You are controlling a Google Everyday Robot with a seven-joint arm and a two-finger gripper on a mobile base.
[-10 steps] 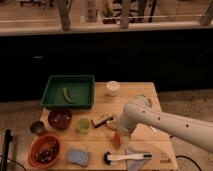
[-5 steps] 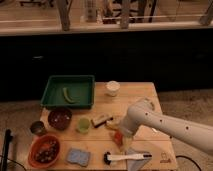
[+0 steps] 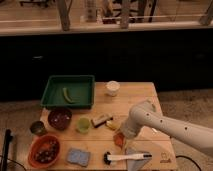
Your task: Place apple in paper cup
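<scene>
The apple (image 3: 119, 140) is a small orange-red shape low on the wooden table (image 3: 145, 92), front centre, partly hidden by my gripper. My gripper (image 3: 120, 136) is at the end of the white arm (image 3: 165, 126), which comes in from the right. It sits right at the apple, and I cannot tell whether the apple rests on the table. The white paper cup (image 3: 113, 88) stands upright near the table's back edge, well behind the gripper.
A green tray (image 3: 80, 82) holding a curved green object (image 3: 66, 95) is at the back left. Near the apple are a dark bowl (image 3: 60, 119), a light-green cup (image 3: 83, 125), a dark metal cup (image 3: 37, 128), an orange bowl (image 3: 45, 151), a blue sponge (image 3: 78, 156), a white-handled brush (image 3: 127, 157) and a brown block (image 3: 101, 120).
The arm has shifted slightly to the right and down. The gripper stays at the apple and the other things have not moved.
</scene>
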